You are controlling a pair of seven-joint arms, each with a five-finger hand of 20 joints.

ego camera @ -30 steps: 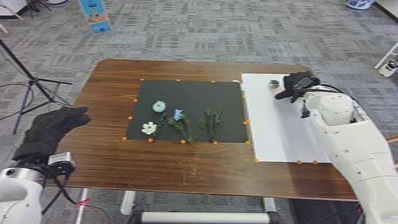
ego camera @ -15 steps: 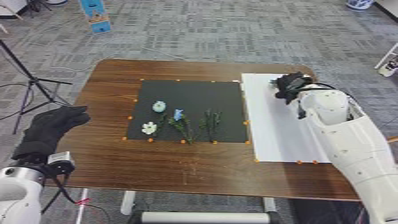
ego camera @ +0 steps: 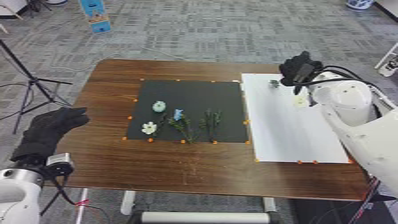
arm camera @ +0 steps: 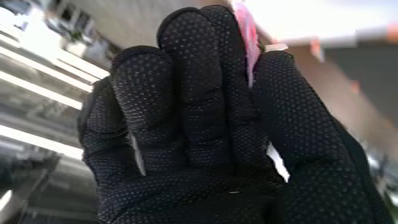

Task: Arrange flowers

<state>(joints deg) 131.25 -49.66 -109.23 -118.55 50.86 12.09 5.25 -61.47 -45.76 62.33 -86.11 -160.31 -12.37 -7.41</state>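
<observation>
Fingers loose on your left hand (ego camera: 51,127), blossoms (ego camera: 149,128) on the black mat (ego camera: 183,90), and farther out your right hand (ego camera: 300,68), pinching a pink strip (arm camera: 246,30), has drawn off the small dark object (ego camera: 274,83) toward the table's far edge; placing probably remains.

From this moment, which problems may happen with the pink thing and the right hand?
The pink thing is pinched along the side of the right hand, so it might slip or turn. The small dark object on the white sheet is near that hand and may get knocked.
</observation>
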